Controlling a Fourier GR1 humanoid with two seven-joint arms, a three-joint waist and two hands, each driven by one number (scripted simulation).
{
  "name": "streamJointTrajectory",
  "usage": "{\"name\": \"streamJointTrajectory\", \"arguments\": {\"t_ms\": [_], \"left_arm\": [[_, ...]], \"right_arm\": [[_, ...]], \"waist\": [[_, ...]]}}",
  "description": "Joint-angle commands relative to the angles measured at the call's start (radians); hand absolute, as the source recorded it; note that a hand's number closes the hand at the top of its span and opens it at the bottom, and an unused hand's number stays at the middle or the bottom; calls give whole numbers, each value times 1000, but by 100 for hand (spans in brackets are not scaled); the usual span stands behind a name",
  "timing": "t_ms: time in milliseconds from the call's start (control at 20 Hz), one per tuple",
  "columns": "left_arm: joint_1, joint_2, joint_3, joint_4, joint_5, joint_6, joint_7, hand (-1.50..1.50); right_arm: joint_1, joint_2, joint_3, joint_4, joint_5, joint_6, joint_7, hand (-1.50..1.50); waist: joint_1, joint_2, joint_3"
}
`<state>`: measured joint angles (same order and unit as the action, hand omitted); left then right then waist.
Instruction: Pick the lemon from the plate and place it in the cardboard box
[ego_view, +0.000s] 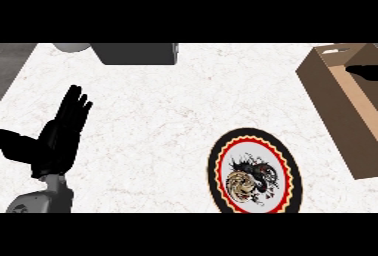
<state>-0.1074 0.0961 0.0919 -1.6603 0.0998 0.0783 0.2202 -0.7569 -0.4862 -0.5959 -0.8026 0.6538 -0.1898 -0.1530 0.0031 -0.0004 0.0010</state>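
We see the plate (253, 171) on the tabletop (184, 95), low and right of centre, its black rim and red ring surrounding a dragon-like design. No lemon shows on it, nor anywhere on the tabletop; we cannot tell where it is. The cardboard box (347, 110) lies along the right edge, open side up, well apart from the plate but on the same side. A dark shape (365, 71) sits at the box's upper right; it is a fingertip of the right hand.

Left hand (60, 135) rests at the left edge, fingers straight and upward, holding nothing, far from plate and box. The right hand is out of view but for a fingertip over the box.

Our judgement: the box lies up and right of the plate, so any carry runs rightward, on the right arm's side.

A grey block (138, 53) stands at the far edge.
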Motion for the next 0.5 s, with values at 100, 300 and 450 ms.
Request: {"name": "streamJointTrajectory", "arguments": {"t_ms": [100,300,450], "left_arm": [[-1,7,9,-9,22,-15,15,0],[9,8,15,6,13,-14,-12,0],[-23,8,8,13,3,-2,18,0]], "right_arm": [[52,-15,-181,10,-260,111,-109,-150],[87,-33,-228,-5,-351,151,-96,-150],[121,-86,-256,18,-401,152,-168,-150]], "waist": [[-9,0,1],[-6,0,-1],[-2,2,0]]}}
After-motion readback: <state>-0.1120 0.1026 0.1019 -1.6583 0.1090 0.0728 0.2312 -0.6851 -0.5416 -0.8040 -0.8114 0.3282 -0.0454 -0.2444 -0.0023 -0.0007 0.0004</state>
